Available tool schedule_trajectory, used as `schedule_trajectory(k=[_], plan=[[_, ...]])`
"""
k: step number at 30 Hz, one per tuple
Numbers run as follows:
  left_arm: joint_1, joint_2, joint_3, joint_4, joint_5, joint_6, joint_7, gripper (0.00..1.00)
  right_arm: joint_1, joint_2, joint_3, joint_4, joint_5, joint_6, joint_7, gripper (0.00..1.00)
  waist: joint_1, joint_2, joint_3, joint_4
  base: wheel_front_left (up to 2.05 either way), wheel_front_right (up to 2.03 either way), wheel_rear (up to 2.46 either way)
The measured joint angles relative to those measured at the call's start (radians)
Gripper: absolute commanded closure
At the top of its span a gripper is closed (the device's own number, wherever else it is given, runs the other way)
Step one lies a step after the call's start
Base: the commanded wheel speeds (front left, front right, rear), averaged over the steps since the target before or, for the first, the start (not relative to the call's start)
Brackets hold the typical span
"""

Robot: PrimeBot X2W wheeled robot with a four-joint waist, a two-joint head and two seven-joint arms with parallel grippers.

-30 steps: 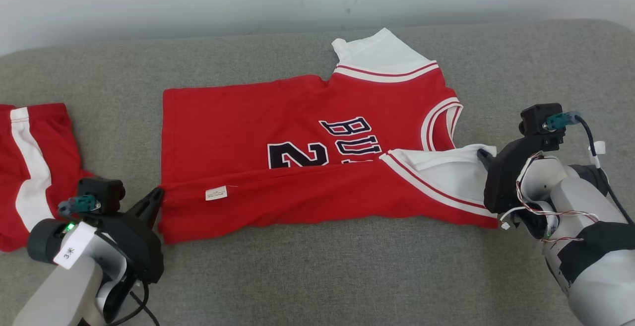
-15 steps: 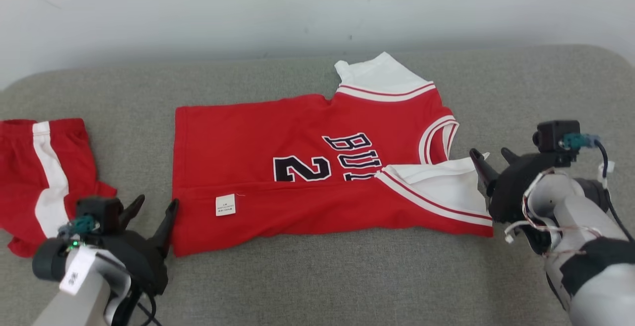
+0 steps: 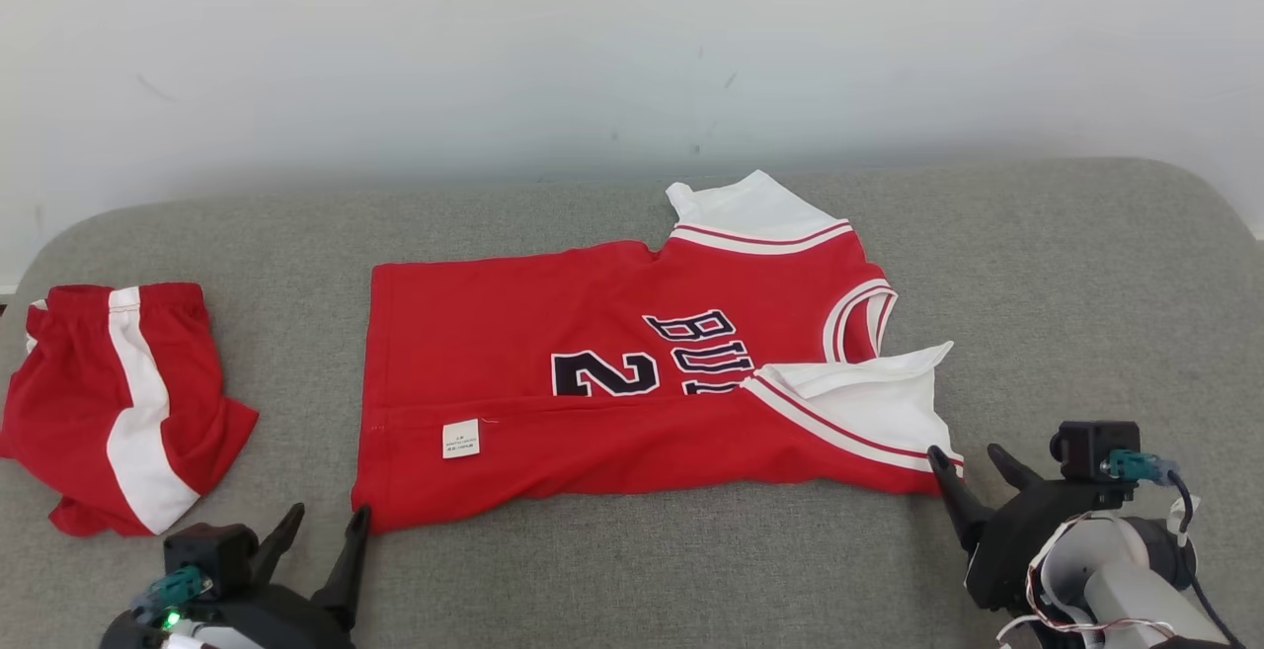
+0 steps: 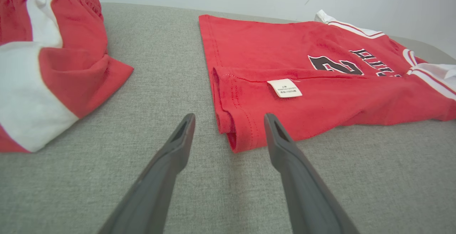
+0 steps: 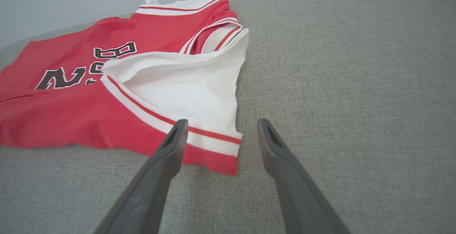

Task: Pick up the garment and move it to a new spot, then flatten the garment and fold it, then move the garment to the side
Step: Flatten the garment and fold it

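The garment is a red jersey with white sleeves and dark lettering, lying flat on the grey cushion with its near long edge folded over, a white label showing. My left gripper stands open just off the jersey's near left corner, nothing between its fingers. At the near right corner, by the white sleeve, my right gripper is open too and holds nothing. The jersey's hem corner lies between the left fingers in the left wrist view; the sleeve's red-trimmed corner lies between the right fingers in the right wrist view.
Red shorts with a white stripe lie at the cushion's left end. The grey cushion has bare room to the right of the jersey and along its front. A pale wall rises behind.
Both grippers went from shut on the folded-over flap's far corners to open and drew back toward me. The head camera tilted up, so the whole scene sits lower in view.
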Motion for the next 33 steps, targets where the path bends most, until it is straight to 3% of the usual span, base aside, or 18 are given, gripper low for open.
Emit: schedule_trajectory(k=[17,33], plan=[[-0.005,-0.045,-0.007,0.027,-0.008,-0.013,-0.001,0.00,0.010,0.012,0.068,0.028,-0.058,-0.002,-0.016,0.00,0.0002,0.0001,0.018,0.003,0.00,0.00,0.00],[-0.071,-0.060,-0.028,0.113,-0.009,-0.037,-0.006,0.00,-0.033,0.025,0.097,0.073,-0.085,-0.032,-0.007,0.00,0.0003,0.0001,0.059,-0.009,0.00,0.00,0.00]])
